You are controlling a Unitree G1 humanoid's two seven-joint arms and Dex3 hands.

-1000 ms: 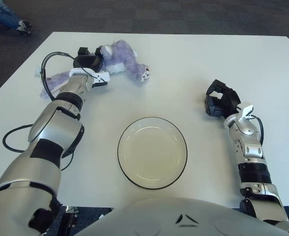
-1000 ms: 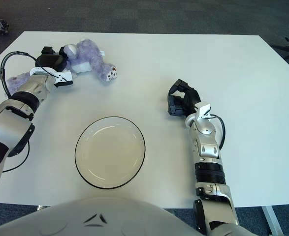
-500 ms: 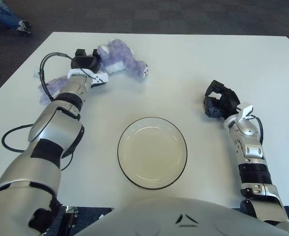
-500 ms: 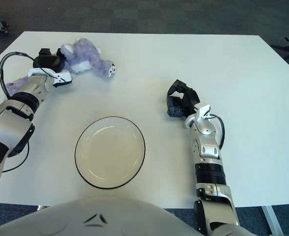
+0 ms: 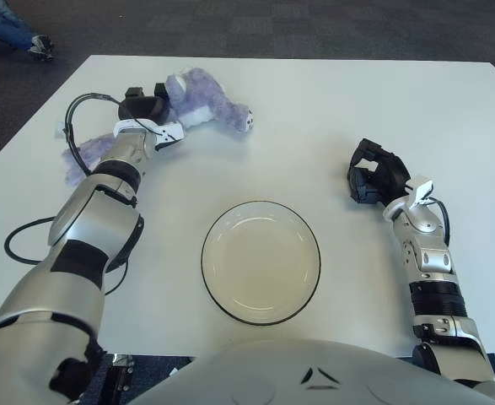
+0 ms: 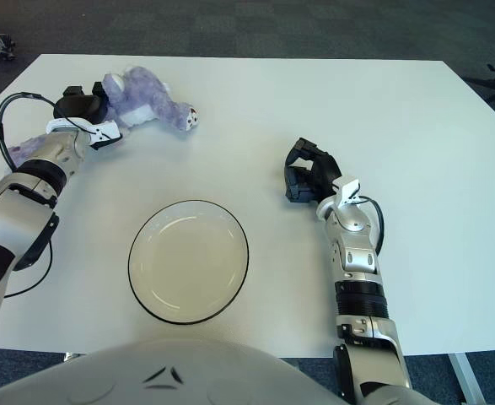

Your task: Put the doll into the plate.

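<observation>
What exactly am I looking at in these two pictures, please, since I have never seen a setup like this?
You are looking through the two eyes of a camera on a humanoid robot's head, aimed down at a white table. The two pictures show the same scene from spots slightly apart. The silver arms are the robot's own, each ending in a black three-finger hand.

On the table lie a purple doll at the far left and a plate with a dark rim near the robot, with nothing in it. The job is to put the doll into the plate.

The left hand is at the doll's middle, right up against it; whether its fingers have closed on it is hard to tell. The right hand shows to the right of the plate, fingers curled, holding nothing.
</observation>
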